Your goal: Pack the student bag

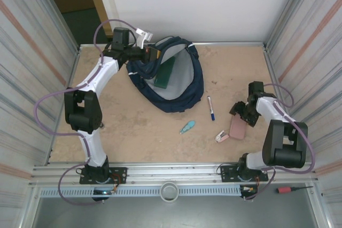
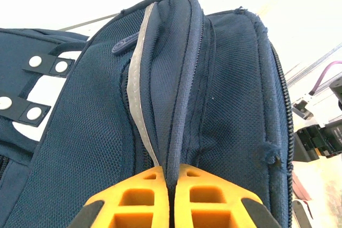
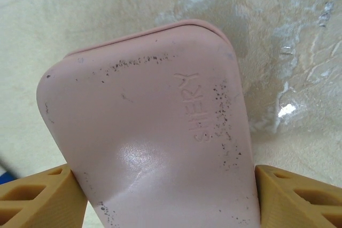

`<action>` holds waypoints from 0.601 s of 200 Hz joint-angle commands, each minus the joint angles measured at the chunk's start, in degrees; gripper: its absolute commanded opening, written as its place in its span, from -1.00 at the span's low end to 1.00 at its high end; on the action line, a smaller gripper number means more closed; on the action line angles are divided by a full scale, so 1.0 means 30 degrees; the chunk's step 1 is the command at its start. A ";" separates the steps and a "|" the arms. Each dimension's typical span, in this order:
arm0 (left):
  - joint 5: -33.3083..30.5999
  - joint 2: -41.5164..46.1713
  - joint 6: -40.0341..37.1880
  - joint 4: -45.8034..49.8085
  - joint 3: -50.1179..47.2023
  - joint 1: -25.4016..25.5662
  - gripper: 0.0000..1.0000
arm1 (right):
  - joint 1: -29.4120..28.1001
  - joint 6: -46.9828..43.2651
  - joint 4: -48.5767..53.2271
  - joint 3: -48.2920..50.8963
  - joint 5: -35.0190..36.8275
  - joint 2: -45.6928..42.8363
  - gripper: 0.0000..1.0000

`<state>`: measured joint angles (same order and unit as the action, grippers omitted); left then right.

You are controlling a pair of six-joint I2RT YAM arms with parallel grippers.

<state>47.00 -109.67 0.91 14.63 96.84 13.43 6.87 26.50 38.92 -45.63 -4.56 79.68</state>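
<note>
Top external view: left fingers (image 1: 154, 54) clench the student bag (image 1: 195, 76) rim, holding it open; right fingers (image 1: 240, 112) grasp a pink case (image 1: 237, 127). Next, probably: carry it inside.

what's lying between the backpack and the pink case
A white pen with a blue tip lies between the backpack and the pink case, seen in the top view.
</note>
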 commanded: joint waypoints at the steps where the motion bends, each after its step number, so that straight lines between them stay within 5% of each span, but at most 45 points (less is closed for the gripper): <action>1: 0.0811 0.0665 0.0057 -0.1638 0.0116 -0.0288 -1.00 | -0.0137 0.0168 0.0675 -0.1744 -0.0202 -0.1372 0.16; 33: 0.0769 0.0682 0.0079 -0.1609 0.0043 -0.0229 -1.00 | -0.0850 0.0161 0.0458 -0.3568 0.0056 -0.0334 0.17; 91: 0.0775 0.0638 0.0049 -0.1596 0.0079 -0.0082 -1.00 | -0.1126 -0.0319 -0.0690 -0.7274 0.0361 0.6277 0.20; 120: 0.0795 0.0718 -0.0008 -0.1537 0.0074 -0.0065 -1.00 | -0.1404 -0.0803 -0.0049 -0.8583 0.0796 0.8323 0.42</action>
<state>47.09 -109.67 1.32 14.66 96.73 13.45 3.60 26.09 36.93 -68.07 -3.68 102.02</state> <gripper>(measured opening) 0.065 0.693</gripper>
